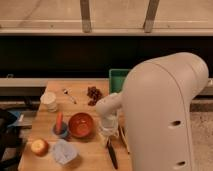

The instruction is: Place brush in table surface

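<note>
The end effector [107, 131] hangs low over the tabletop [90, 153], just at 3 o'clock of the orange bowl [81, 125]. The brush [112, 155] lies at its 6 o'clock. The slim black handle runs toward the near edge, and its upper end sits right beneath the end effector. Whether the end effector is clenched on the brush or released from it, I cannot tell.

An apple [39, 146] sits at the near left corner, with a clear plastic cup [64, 151] at its 3 o'clock. A small blue dish [60, 130] touches the orange bowl's 9 o'clock side. A white cup [48, 100] stands near the left edge, and a spoon [69, 95] and dark grapes [93, 94] lie at its 3 o'clock.

Bare wood shows between the grapes and the bowl, and again between the plastic cup and the brush. A green tray [117, 80] sits at the far edge, at 12 o'clock of the end effector. A banana lies at 3 o'clock of the brush. The bulky white arm [165, 110] covers the tabletop's right side.
</note>
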Available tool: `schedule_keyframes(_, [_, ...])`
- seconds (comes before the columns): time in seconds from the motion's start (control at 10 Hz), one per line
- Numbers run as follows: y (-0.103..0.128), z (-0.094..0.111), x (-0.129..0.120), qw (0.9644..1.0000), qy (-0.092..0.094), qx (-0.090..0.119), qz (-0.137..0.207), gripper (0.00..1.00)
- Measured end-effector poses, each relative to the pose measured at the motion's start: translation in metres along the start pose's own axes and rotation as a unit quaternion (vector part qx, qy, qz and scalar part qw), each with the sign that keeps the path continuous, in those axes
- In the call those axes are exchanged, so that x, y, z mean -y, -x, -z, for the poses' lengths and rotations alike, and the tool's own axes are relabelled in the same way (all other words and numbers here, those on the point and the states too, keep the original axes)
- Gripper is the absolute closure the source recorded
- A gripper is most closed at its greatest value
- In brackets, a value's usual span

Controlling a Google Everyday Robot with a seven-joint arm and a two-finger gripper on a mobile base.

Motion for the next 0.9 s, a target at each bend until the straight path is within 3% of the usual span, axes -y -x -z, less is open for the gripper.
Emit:
schedule_keyframes(0.2, [0.002, 0.002, -0.003, 1.0, 0.001, 0.001, 0.003, 0.95])
schedule_keyframes(0.3, [0.0, 0.001, -0.003, 1.0, -0.002, 0.001, 0.003, 0.99])
schedule_keyframes(0.6, [-0.003, 0.021, 0.002, 0.9987, -0.034, 0.036, -0.014, 1.0])
schedule_keyframes(0.9, [-0.008, 0.059, 0.012, 0.9949, -0.059, 0.078, -0.023, 1.0])
